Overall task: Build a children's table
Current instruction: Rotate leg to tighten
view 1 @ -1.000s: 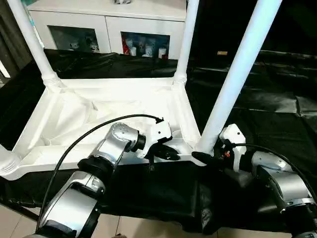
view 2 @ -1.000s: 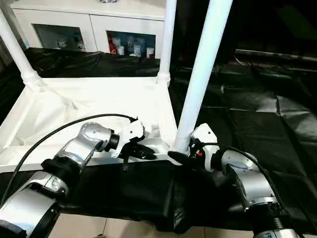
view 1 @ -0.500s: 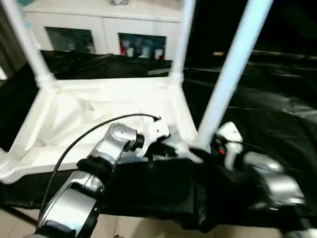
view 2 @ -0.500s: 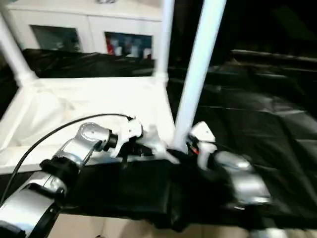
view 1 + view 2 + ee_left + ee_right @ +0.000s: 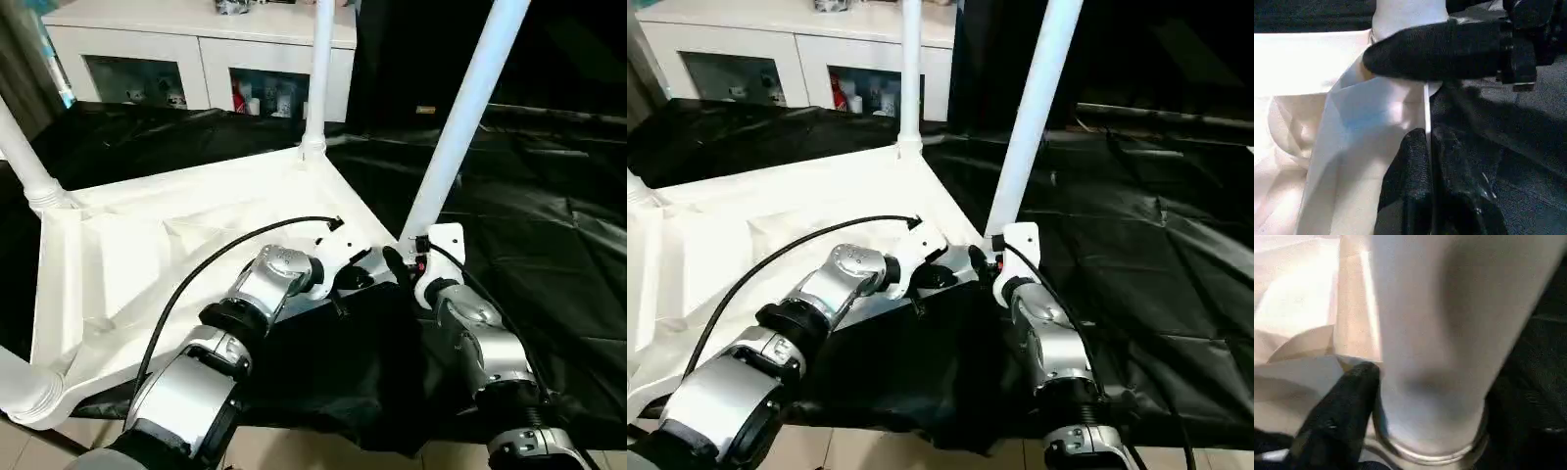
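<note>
Inverted white plastic rectangular tabletop (image 5: 147,245) lying ribbed side up on a black plastic sheet (image 5: 549,225), with white tubular legs rising from its corner sockets. The left gripper (image 5: 1427,147) is pinched tight on the thin rim of the tabletop near the closest corner. The right gripper (image 5: 397,266) sits at the base of the near white leg (image 5: 460,127), one black finger (image 5: 1337,416) beside the flared end (whether it grips cannot be told). A white glass-door cabinet (image 5: 196,59) stands behind.
</note>
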Tool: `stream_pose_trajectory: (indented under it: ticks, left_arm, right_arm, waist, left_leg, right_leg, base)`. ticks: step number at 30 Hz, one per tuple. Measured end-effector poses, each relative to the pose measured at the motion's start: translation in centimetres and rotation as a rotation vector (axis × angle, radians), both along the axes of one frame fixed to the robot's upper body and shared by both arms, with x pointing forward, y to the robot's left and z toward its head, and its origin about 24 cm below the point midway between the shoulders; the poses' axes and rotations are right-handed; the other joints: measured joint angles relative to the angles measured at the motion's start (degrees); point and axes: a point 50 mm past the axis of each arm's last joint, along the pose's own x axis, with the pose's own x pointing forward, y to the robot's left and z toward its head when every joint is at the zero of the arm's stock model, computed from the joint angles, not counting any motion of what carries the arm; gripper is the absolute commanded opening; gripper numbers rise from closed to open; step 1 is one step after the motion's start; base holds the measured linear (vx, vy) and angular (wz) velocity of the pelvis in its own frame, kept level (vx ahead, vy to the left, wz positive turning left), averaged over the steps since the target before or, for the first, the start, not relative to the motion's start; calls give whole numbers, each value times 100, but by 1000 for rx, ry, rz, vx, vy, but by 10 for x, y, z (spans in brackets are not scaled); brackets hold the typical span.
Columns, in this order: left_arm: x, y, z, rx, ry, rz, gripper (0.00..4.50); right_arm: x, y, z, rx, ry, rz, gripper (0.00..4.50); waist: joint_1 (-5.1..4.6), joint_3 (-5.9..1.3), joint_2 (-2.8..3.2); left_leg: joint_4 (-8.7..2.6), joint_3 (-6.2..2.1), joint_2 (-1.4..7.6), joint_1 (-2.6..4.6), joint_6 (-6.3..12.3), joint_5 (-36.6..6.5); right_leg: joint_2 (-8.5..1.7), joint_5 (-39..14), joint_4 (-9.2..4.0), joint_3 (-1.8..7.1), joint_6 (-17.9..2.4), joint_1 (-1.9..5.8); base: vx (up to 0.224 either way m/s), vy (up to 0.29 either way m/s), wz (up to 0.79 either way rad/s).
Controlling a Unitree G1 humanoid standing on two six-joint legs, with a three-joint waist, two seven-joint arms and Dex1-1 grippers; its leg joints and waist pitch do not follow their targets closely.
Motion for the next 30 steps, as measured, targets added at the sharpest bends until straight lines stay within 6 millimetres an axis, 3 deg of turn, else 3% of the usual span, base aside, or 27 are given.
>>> stream_pose_trajectory:
  ticks: [3,10,16,24,30]
  left_arm:
    - [0,1,1,-2,-7,-23,0]
    - [-4,11,3,-21,1,-133,0]
    - [-9,27,4,-35,30,-246,0]
    - [-14,34,3,-41,62,-320,0]
    - [-16,39,3,-43,64,-335,0]
  right_arm:
    - [-1,-3,1,-1,-6,35,380]
    - [-21,-35,8,-38,0,306,380]
    - [-37,-51,13,-37,18,499,380]
    - [-42,-52,15,-26,47,631,380]
    - [-43,-52,15,-22,50,655,326]
  waist:
    - [0,5,10]
    - [71,14,52]
    - [108,27,75]
    - [152,36,61]
    - [161,41,53]
  left_leg:
    - [-1,0,0,-3,0,0]
    - [-34,-1,5,-9,11,6]
    - [-31,1,6,-16,26,11]
    - [-31,1,6,-14,26,11]
    - [-31,2,7,-13,26,12]
  right_leg:
    - [0,-1,0,0,1,-6]
    - [0,-7,2,-16,7,-13]
    - [1,-10,3,-15,6,-22]
    - [1,-10,6,-15,6,-22]
    - [1,-10,7,-15,6,-22]
  base:
    - [0,0,0]
    - [0,0,0]
    - [0,0,0]
    - [0,0,0]
    - [0,0,0]
